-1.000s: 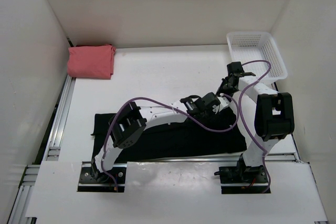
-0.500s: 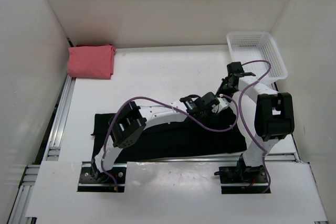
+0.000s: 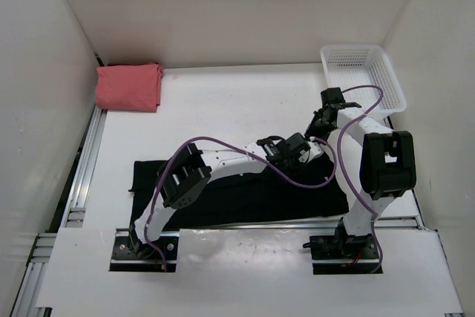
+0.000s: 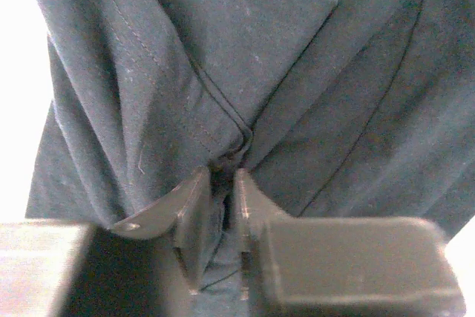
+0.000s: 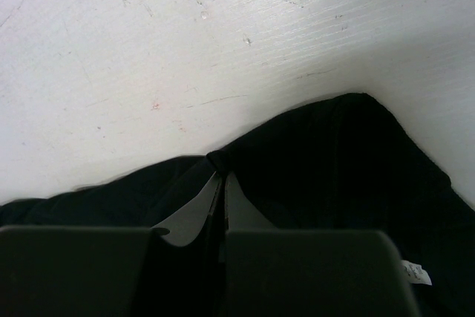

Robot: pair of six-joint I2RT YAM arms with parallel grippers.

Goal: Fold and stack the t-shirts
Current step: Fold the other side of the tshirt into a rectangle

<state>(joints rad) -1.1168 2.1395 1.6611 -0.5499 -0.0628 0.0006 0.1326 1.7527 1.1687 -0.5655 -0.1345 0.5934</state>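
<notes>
Left gripper (image 4: 220,209) nips a fold of the black shirt (image 3: 252,202), jaws nearly together; right gripper (image 5: 220,183) pinches its edge tight. We see it spread on the table (image 3: 223,102) by our bases, partly hidden under both arms.

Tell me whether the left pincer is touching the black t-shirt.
Touching. The left wrist view shows the left pincer pinching a bunched fold of the black t-shirt between its fingers.

No legible text; white tag (image 5: 416,273) on black t-shirt (image 5: 334,183) unreadable.
</notes>
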